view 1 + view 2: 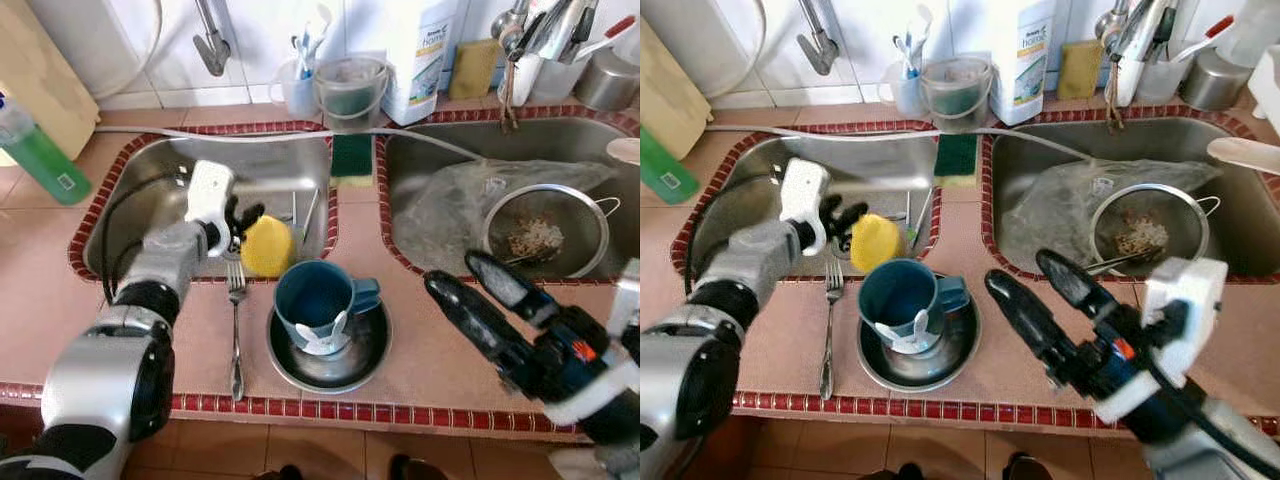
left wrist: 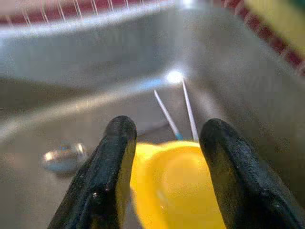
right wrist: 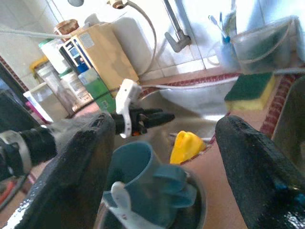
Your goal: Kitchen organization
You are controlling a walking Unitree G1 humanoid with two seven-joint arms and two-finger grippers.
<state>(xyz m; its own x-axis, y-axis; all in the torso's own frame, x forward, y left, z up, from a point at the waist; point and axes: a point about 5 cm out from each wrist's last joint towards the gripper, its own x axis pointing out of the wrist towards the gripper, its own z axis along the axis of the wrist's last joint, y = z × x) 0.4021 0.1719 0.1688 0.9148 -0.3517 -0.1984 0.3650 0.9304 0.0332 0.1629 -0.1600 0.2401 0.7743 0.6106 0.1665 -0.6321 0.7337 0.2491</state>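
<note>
Left end effector (image 1: 243,225), fingers spread, straddles the yellow cup (image 1: 267,245) at the left sink's (image 1: 150,190) front edge. Right end effector (image 1: 478,287) hovers spread near the surface's front edge. An off-centre closure could tip the cup deeper into the sink.

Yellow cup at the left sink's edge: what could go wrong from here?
1. The left claw straddles the yellow cup without closing; a glancing grip could tip it into the sink.
2. The fork and blue mug in its bowl sit close; a swing could knock them.
</note>
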